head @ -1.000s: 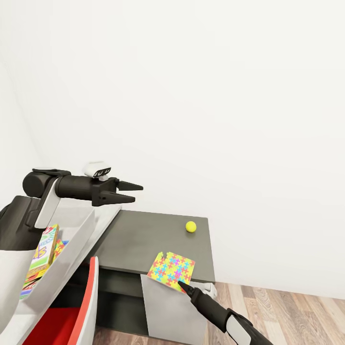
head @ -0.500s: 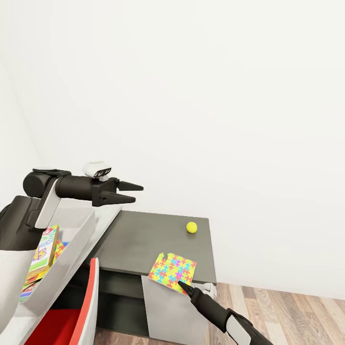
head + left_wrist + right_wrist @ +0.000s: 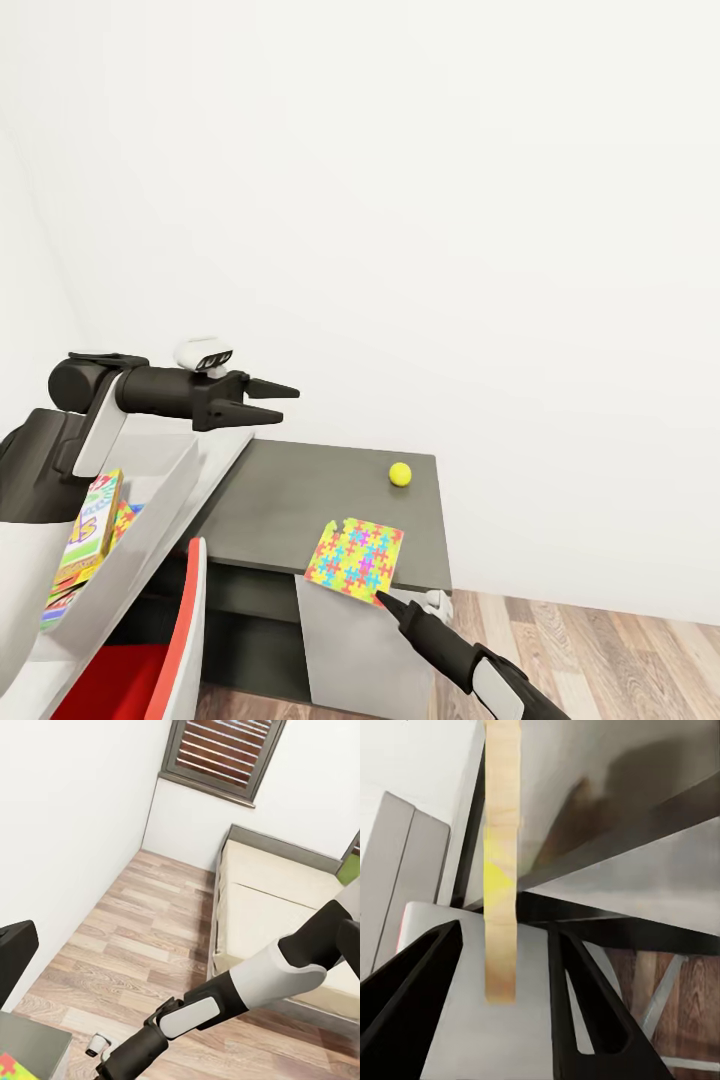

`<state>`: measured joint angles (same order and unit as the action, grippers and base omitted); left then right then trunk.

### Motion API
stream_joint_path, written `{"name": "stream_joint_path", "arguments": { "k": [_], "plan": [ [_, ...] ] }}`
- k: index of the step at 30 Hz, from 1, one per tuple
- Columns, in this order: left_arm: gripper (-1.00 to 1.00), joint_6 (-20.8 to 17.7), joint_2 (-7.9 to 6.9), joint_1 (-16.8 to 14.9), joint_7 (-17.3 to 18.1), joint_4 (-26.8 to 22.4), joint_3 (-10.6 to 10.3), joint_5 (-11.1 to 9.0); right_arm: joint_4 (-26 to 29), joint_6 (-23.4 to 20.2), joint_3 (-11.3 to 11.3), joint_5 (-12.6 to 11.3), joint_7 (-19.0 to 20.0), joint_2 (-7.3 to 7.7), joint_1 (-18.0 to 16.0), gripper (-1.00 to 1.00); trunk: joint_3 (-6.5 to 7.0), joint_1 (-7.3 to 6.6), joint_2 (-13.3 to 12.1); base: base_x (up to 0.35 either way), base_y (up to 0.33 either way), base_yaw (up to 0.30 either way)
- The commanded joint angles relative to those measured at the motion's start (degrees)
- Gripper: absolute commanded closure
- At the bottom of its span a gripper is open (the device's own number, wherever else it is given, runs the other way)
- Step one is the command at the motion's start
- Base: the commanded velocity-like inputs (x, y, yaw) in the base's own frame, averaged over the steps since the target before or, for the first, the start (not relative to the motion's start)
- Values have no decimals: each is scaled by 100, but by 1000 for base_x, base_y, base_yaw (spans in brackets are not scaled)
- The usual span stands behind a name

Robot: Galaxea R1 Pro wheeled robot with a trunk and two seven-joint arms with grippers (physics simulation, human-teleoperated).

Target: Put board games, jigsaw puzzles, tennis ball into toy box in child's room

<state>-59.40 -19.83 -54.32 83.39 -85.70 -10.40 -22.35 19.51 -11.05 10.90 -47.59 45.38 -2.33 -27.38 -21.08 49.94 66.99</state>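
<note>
Working the puzzle step: the dark worktop (image 3: 300, 500) lies ahead of my right jaws (image 3: 385, 598), and the toy box (image 3: 150, 500) sits below and just back of my left jaws (image 3: 280, 400), already holding a board game (image 3: 90, 525). The jigsaw puzzle (image 3: 356, 558) hangs off the worktop's near edge, its corner at my right jaws; my right wrist view shows its thin edge (image 3: 501, 870) between the parted fingers (image 3: 585, 1020), not yet pinched. My left jaws hang apart, empty. The tennis ball (image 3: 400, 474) rests beyond the puzzle. Next, I judge, I need to close and lift it across to the box.
</note>
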Motion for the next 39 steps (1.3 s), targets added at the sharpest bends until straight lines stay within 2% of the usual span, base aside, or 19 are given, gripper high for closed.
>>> {"name": "stream_joint_path", "arguments": {
  "k": [1, 18, 19, 20, 23, 26, 28, 33, 39],
  "plan": [
    [-100, -60, -5, -7, 10, 1, -8, -15, 0, -60, 17, -65, 6, 3, -4, 100, -7, 0, 4, 0, 0, 0],
    [-100, -60, -38, 3, 13, 21, 16, -11, 0, -61, 17, -88, 10, 12, -4, 100, -7, 0, 4, 0, 0, 0],
    [-100, -60, -84, 7, 18, 32, 18, -15, 2, -62, 17, -90, 12, 13, -4, 100, -7, 0, 4, 0, 0, 0],
    [-100, -60, -201, 17, 32, 50, 19, -29, 4, -62, 17, -91, 14, 13, -4, 100, -7, 0, 4, 0, 0, 0],
    [-100, -60, -315, 38, 45, 71, 30, -47, 7, -62, 17, -92, 36, 13, -4, 100, -7, 0, 4, 0, 0, 0],
    [-100, -60, -524, 70, 55, 112, 160, -76, 9, -61, 17, -90, 115, 15, -4, 100, 11, -22, -36, 0, 0, 0],
    [-100, -60, -566, 97, 56, 118, 182, -80, 9, -61, 17, -93, 130, 18, -4, 100, 47, -66, -116, 0, 0, 0],
    [-100, -60, -605, 420, 62, 257, 211, -84, 21, -61, 17, -100, 260, 73, -4, 100, 137, -175, -317, 0, 0, 0],
    [-100, -60, -640, 1108, 106, 908, 256, -106, 34, -50, 12, -95, 492, 139, 1, 100, 244, -307, -557, 0, 0, 0]
  ]
}}
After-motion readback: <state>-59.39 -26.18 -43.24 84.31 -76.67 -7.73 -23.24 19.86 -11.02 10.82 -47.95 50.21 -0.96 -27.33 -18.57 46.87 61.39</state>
